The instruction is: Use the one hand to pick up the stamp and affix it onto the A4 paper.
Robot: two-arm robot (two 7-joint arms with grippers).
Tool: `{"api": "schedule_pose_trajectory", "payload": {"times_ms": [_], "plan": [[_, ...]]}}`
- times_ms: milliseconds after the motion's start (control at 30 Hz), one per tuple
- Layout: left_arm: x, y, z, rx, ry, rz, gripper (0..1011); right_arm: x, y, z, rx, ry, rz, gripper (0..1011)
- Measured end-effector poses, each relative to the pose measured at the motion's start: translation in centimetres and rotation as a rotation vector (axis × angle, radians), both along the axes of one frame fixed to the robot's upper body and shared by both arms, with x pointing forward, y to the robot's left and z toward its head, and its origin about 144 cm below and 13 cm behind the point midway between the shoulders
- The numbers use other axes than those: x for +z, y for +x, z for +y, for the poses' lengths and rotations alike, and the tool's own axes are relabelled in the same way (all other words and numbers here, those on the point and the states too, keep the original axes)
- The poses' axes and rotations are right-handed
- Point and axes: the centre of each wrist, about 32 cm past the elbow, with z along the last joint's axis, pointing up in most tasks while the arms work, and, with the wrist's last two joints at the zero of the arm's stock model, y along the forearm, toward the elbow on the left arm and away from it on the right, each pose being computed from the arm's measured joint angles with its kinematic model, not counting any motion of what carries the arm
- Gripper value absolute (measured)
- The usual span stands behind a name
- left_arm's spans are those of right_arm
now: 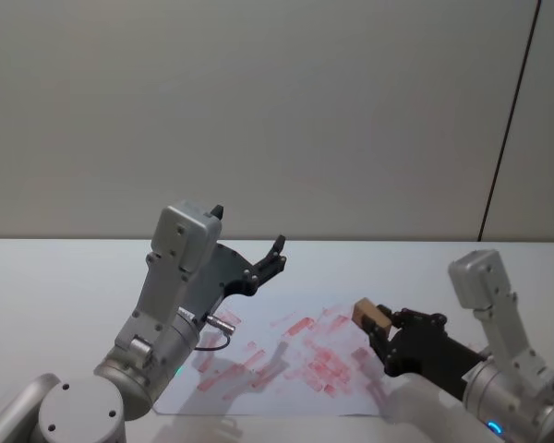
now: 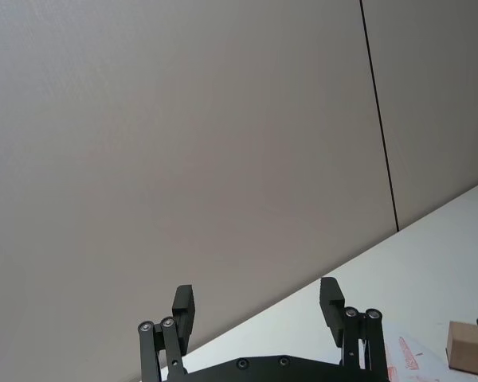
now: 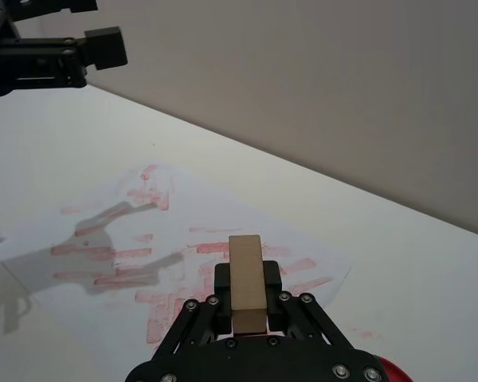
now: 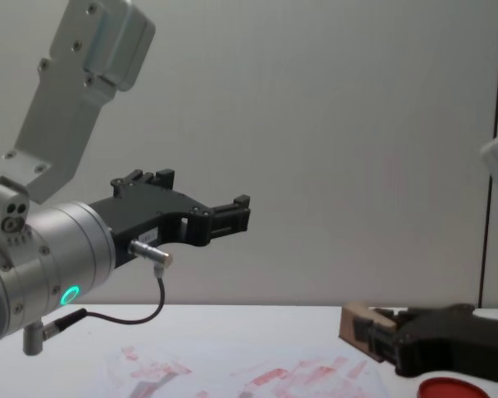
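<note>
Gripping the wooden stamp [image 3: 245, 274] between closed jaws, the right gripper [image 1: 380, 325] holds it low over the right-hand part of the A4 paper [image 3: 199, 207]. From the chest view the stamp appears to be apart from the sheet. The left gripper [image 2: 257, 302] hangs raised above the paper's left side with its fingers spread and empty.

Risks noted:
- The jaws hold the block near one end, with much of its length standing free. Pressing down could rock it in the grip, which would likely give a partial or smeared print.
- The stamp sits close to the sheet's right edge. Drift to the right on the way down could put part of the print on the white table [image 1: 55, 277].
- The sheet looks loose, with nothing pinning it, so it may slide under the press or lift with the stamp.
- The red ink pad [image 4: 452, 388] lies just beside the right arm's underside, so a low wrist could brush it.

Clearance: the middle of the sheet ahead of the stamp is open, though already crowded with red marks. The raised left arm overhangs the left side. The far table edge meets the wall well beyond the paper.
</note>
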Motion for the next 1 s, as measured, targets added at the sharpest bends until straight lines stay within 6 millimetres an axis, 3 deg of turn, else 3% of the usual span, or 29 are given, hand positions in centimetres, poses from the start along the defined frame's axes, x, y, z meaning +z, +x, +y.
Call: {"api": "schedule_pose_trajectory", "payload": {"times_ms": [1000], "plan": [[0.0,0.0,0.0,0.0,0.0,0.0,1003,-3.1,-2.0,-0.1,0.074,-0.097,0.065,216]]}}
